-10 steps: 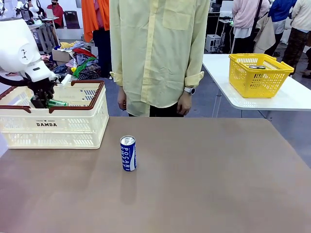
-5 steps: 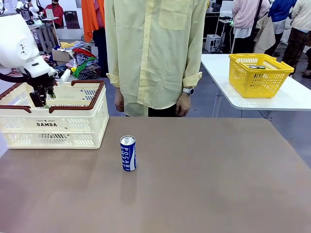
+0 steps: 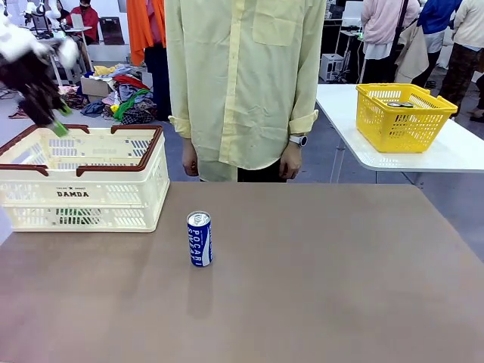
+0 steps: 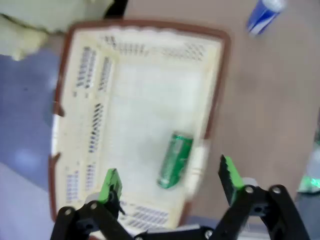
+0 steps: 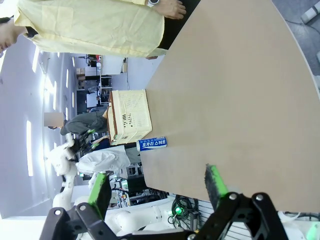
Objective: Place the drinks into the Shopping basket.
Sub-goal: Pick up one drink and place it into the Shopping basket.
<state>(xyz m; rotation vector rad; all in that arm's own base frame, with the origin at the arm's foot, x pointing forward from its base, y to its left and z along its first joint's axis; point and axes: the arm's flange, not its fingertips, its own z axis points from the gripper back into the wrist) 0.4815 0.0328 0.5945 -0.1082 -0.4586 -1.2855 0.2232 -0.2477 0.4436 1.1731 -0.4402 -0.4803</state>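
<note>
In the front view, the Shopping basket (image 3: 113, 198) sits on the left part of the brown table (image 3: 325, 280), toward its far edge, with the "DAMDA" mark on its near wall. The left gripper (image 3: 54, 119) hangs in the air above the basket's far left corner. It is motion-blurred, with one green pad showing just over the rim, and nothing can be seen in it. The blue can (image 3: 199, 238) stands upright on the table, near and to the right of the basket and apart from it. A person (image 3: 242, 83) in a pale yellow shirt stands at the far edge with both hands down. Far right, a yellow mesh basket (image 3: 402, 115) rests on a separate white table (image 3: 446, 155).

The left wrist view looks down into the basket. This gripper's fingers (image 4: 109, 185) stand wide apart and hold nothing. The green can (image 4: 175, 160) lies on its side on the basket floor, close to one long wall. The blue can stands outside on the table, beyond that wall.

In the right wrist view, the right gripper (image 5: 157, 189) is over the near part of the table. Its fingers are spread wide with nothing between them. The blue can and the basket are well away across the tabletop.
</note>
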